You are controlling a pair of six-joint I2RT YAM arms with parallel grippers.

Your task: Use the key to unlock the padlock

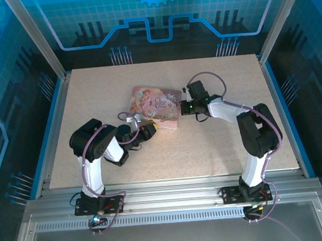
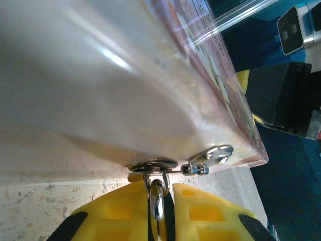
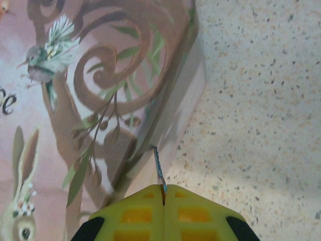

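Padlock point(image 2: 157, 201), hung off tin's point(image 2: 100, 100) hasp point(image 2: 150, 164), looks clenched by left gripper point(image 2: 160, 190), while right gripper point(image 3: 163, 188) pinches key point(image 3: 158, 165) across tin, well apart; left should steady padlock, turned toward key, as right brings it round slowly.

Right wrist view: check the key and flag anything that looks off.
The key, pinched in the shut right tool, slants left with its tip at the pink tin and its side wall, not at any lock. The padlock hangs at the tin's other end, gripped by the left tool, so key and lock are apart.
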